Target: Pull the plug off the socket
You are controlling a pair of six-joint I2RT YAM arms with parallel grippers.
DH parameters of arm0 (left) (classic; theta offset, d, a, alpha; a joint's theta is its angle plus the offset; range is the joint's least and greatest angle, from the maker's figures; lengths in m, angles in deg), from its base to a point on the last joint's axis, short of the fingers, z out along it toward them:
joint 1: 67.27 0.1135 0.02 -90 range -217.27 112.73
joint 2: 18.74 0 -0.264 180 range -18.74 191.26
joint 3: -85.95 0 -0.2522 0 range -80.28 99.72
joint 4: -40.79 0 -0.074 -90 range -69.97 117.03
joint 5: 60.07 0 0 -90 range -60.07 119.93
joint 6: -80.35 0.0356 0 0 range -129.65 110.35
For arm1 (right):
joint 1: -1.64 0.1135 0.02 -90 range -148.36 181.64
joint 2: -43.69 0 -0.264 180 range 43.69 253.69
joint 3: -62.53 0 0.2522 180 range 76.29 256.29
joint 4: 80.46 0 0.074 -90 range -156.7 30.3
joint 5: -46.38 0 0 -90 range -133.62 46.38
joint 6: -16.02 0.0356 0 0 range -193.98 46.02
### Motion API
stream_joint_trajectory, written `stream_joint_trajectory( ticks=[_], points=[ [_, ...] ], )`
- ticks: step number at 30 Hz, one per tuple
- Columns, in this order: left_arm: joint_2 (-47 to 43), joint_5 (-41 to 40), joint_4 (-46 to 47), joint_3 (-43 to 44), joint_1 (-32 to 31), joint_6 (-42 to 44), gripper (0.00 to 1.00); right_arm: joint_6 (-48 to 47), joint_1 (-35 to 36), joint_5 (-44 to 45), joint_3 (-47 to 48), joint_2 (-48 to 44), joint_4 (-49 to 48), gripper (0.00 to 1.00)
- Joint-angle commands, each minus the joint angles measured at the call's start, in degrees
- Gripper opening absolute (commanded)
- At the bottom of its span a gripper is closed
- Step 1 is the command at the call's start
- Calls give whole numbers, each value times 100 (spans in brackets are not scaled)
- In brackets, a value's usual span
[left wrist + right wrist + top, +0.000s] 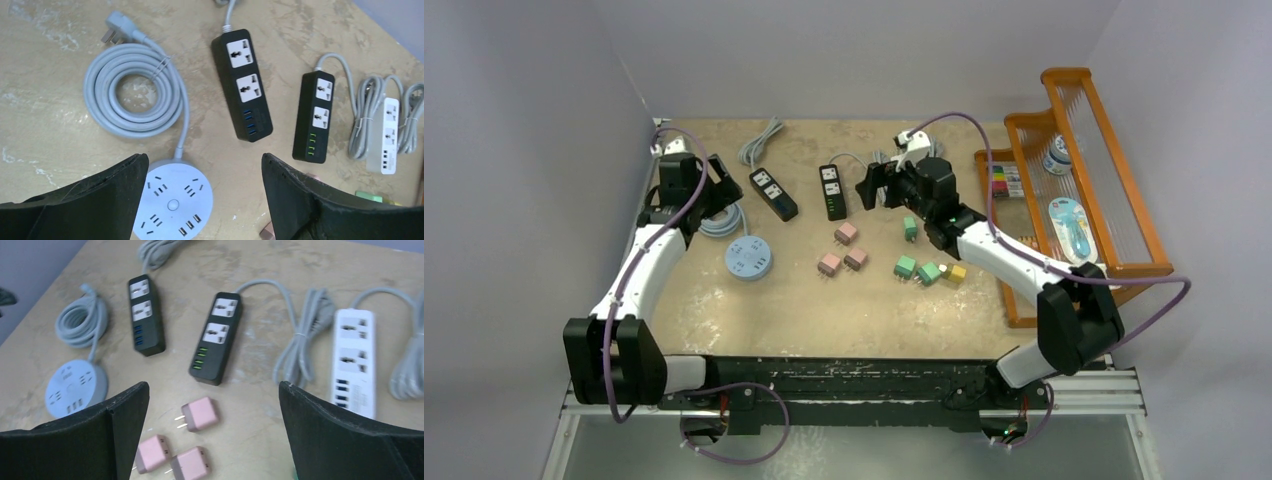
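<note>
- Beige mottled tabletop (894, 300): no strip in view has a plug seated, so extraction appears complete.
- 3 pink square plugs (200, 413) lie loose, just bases-side of the black 2-socket strip with green ports (216, 337), whose long axis runs away from the bases.
- Right gripper (212, 387): spread, empty, nearer arm.
- Left gripper (204, 156): spread, empty.

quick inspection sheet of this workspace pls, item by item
surface: beige mottled table, no spills seen
job's things: black strip with blue ports, black strip with green ports, white strip, round socket; no plug seated in any socket seen
clutter: pink plugs, green plugs, yellow plug, all loose
grippers: left gripper and right gripper open, fingers holding nothing
cables: grey cord coiled; bundled cords beside white strip
surroundings: orange rack at right, plain walls
</note>
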Motion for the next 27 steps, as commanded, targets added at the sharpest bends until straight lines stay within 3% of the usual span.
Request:
stream_joint_trajectory(
  ticks=[1, 6, 13, 21, 24, 27],
  points=[
    [-334, -276, 493, 254, -155, 115, 83, 138, -15, 1653, -157, -607, -84, 100],
    [-457, -243, 734, 227, -288, 173, 84, 115, -20, 2604, -496, -1146, -24, 100],
    [-946, -477, 1135, -41, -619, 455, 86, 31, -42, 2930, -827, -1607, 41, 100],
    [-1148, -446, 1296, -186, -670, 548, 87, 8, -53, 2916, -869, -1668, 29, 99],
    [-1199, -457, 1313, -222, -671, 561, 87, -101, -80, 2501, -985, -1759, -195, 95],
    [-1241, -436, 1305, -240, -677, 599, 87, -201, -89, 2049, -1207, -1947, -521, 100]
  ],
)
